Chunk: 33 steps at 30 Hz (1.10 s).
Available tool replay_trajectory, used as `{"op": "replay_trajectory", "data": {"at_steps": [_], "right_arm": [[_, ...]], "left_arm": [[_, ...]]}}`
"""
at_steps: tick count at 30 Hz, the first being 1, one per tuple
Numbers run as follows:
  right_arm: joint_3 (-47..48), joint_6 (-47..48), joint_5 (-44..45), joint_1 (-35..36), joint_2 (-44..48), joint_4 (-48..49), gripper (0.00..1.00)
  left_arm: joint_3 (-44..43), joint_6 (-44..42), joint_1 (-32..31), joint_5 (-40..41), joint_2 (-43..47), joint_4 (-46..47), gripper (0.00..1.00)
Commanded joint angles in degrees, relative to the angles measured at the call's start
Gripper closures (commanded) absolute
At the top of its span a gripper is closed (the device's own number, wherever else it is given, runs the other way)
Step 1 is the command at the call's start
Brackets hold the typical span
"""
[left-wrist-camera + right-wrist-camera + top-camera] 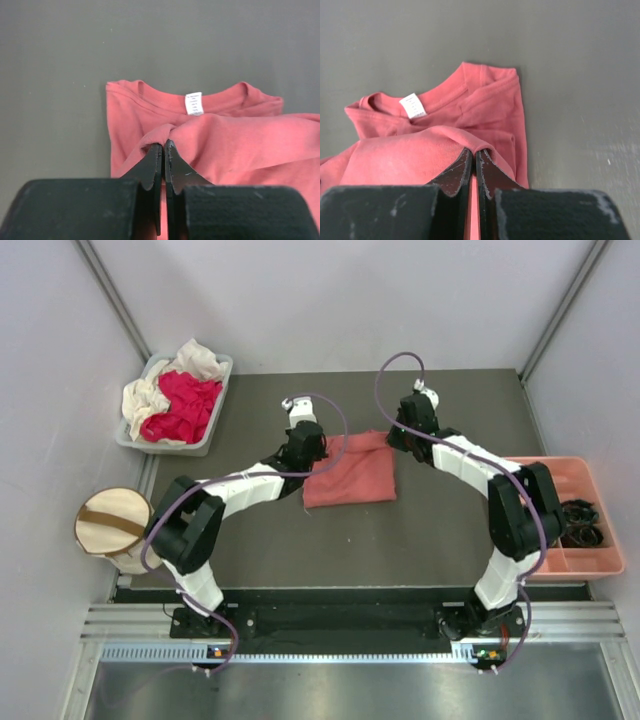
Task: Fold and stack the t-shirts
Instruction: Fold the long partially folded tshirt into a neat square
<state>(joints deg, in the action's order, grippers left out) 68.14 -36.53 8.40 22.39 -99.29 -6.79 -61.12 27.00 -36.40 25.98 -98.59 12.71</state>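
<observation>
Pink shirt (350, 472) lies mid-table (420, 540), between both arms, looks partly folded. Left gripper (163, 145) closed, pinching raised fold of cloth on left side. Right gripper (475, 151) closed, pinching same raised edge on right side. This edge hangs close to collar with white label (194, 103). Step probably: bring edge over toward collar. Advice: move both grippers together at same height, keep cloth taut, lay edge level with collar, release only when flat. Red shirt (188, 405) and cream shirt (195, 360) are in grey bin (180, 448), far left.
</observation>
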Motion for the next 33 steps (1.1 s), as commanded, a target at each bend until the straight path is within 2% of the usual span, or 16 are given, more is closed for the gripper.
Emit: {"op": "replay_trajectory", "data": {"at_steps": [1, 10, 11, 12, 13, 14, 15, 17, 23, 28, 33], "right_arm": [[5.95, 1.64, -2.07, -1.56, -3.72, 4.68, 1.00], [11.05, 1.82, -3.65, -3.40, -9.43, 4.24, 1.00], [11.57, 2.08, -4.18, -3.67, -9.78, 4.32, 0.91], [11.93, 2.43, -4.36, -4.11, -10.22, 4.41, 0.77], [12.54, 2.78, -3.58, -4.63, -10.57, 3.98, 0.63], [13.59, 2.96, -3.14, -6.55, -11.19, 3.45, 0.44], [13.95, 3.05, -3.30, -7.70, -11.37, 3.01, 0.38], [14.39, 3.31, -3.39, -11.29, -11.11, 2.74, 0.28], [9.40, 4.98, -3.92, -14.31, -7.16, 3.89, 0.23], [1.15, 3.23, -7.61, -13.96, -1.01, 4.50, 0.21], [-7.57, 0.68, -7.79, -11.94, 7.51, 2.57, 0.20]], "left_arm": [[-3.91, -1.43, 2.21, -2.68, -3.62, 4.87, 1.00], [-5.41, -1.34, 5.73, -4.80, -8.46, 7.50, 1.00], [-5.58, -1.51, 6.08, -4.10, -8.73, 7.68, 0.98], [-6.02, -2.91, 6.34, -3.14, -9.25, 7.85, 0.95], [-6.37, -3.44, 6.78, 1.40, -9.34, 7.86, 0.88], [-6.73, -3.36, 8.26, 3.45, -9.43, 7.07, 0.77], [-6.90, -3.01, 9.50, 4.08, -9.17, 6.72, 0.58], [-7.25, -1.17, 13.79, 0.42, -8.73, 5.67, 0.42], [-7.08, -0.90, 16.19, -0.83, -6.62, 4.69, 0.19], [-3.48, 0.85, 15.84, -6.37, -3.11, 4.52, 0.14], [3.62, 2.35, 14.35, -7.43, 3.47, 4.34, 0.10]]}}
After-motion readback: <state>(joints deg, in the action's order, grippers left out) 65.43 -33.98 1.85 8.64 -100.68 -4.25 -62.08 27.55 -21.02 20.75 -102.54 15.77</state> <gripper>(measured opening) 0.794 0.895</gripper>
